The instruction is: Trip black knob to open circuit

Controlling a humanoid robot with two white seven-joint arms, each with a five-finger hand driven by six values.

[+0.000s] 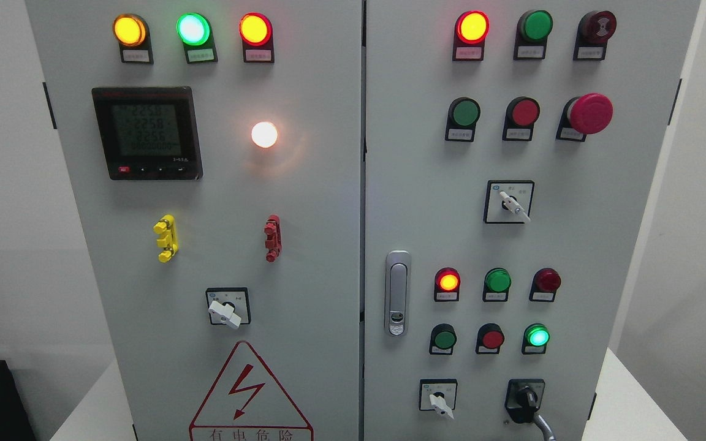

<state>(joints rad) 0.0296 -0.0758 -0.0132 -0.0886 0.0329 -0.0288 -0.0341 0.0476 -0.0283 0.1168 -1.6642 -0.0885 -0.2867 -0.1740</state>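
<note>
Only a finger of one robot hand is seen in the head view, so whether the hands are released, clenched or grasping cannot be told. Lowest and nearest on the grey cabinet's right door (426, 202), the black knob (525, 398) is found at the bottom right, set in a black housing with the grey robot finger reaching to it from just below; a white selector switch (438, 398) sits to its left. The knob appears touched by the finger, so the task is judged to be under way, with the reach already made. The hand already at the knob would have to be closed on it and turned, without the neighbouring switch being disturbed. Higher up are the door latch (397, 293), lit pilot lamps, and the red mushroom stop button (590, 113); on the left door, a digital meter (146, 132).
</note>
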